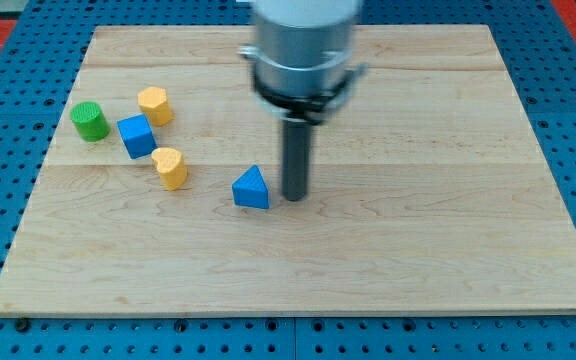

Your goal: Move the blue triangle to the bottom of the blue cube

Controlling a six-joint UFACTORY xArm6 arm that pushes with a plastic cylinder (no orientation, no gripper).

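Observation:
The blue triangle (252,188) lies near the middle of the wooden board, a little toward the view's left. The blue cube (137,136) sits farther to the view's left and slightly higher, between the other blocks. My tip (295,197) rests on the board just to the view's right of the blue triangle, a small gap apart from it. The rod rises from the tip to the arm's grey body at the view's top.
A green cylinder (90,121) stands left of the blue cube. A yellow block (155,105) sits above and right of the cube. A yellow heart-like block (171,167) lies below and right of it, between cube and triangle. The wooden board (418,230) lies on a blue perforated table.

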